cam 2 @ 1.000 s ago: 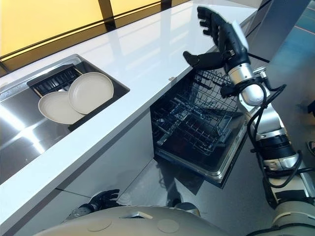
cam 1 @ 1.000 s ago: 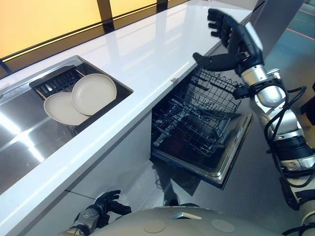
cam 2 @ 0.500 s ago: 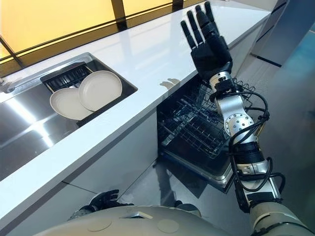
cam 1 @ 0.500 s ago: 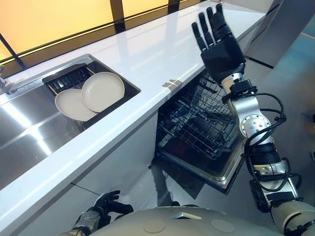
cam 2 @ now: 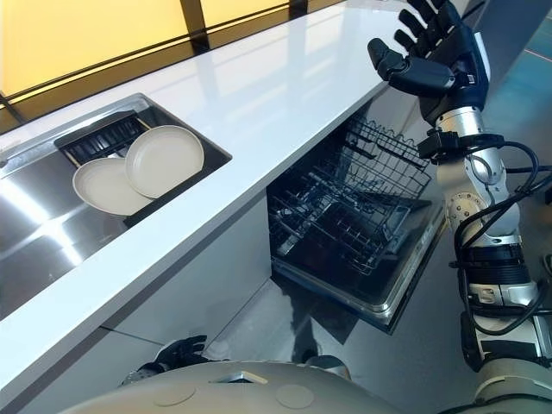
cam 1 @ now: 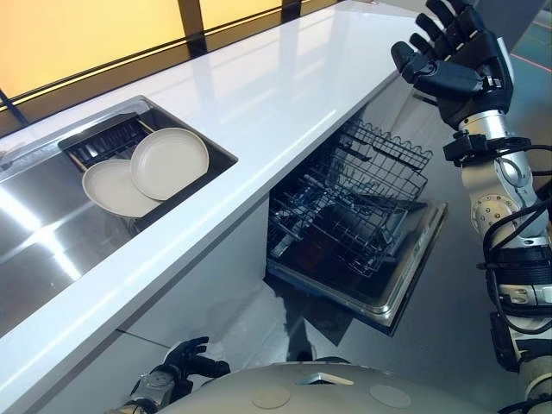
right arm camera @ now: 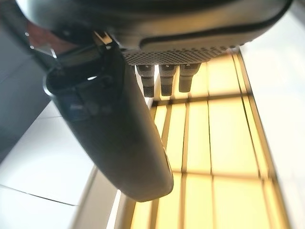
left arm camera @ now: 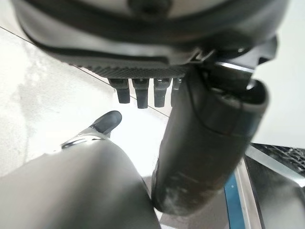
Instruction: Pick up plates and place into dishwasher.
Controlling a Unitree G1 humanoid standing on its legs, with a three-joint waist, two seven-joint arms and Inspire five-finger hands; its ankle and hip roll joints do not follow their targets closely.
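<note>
White worktop (cam 1: pixel 259 95) running along under a row of glowing yellow panels (cam 1: pixel 86 34), pretty clean looking kitchen. Over toward the worktop's left end there's a steel sink (cam 1: pixel 34 233) sunk into it, and that's where the plates (cam 1: pixel 170 163) are: two cream ones, overlapping, leaning against a dark rack (cam 1: pixel 103 142) at the back corner of the sink. Nobody's touching them.

Below the front edge of the worktop the dishwasher (cam 1: pixel 293 250) stands open, door (cam 1: pixel 405 267) folded down flat, with the wire basket (cam 1: pixel 358 207) pulled out over it. Can't spot any dishes in the basket from where I'm standing.

Robot's right hand (cam 1: pixel 457 65) is up in the air past the worktop's right end, above the dishwasher, fingers spread wide and thumb sticking out, holding nothing. Its left hand (cam 1: pixel 172 366) hangs way down low in front of the cabinets, at about thigh height, fingers loose and relaxed, nothing in it either.
</note>
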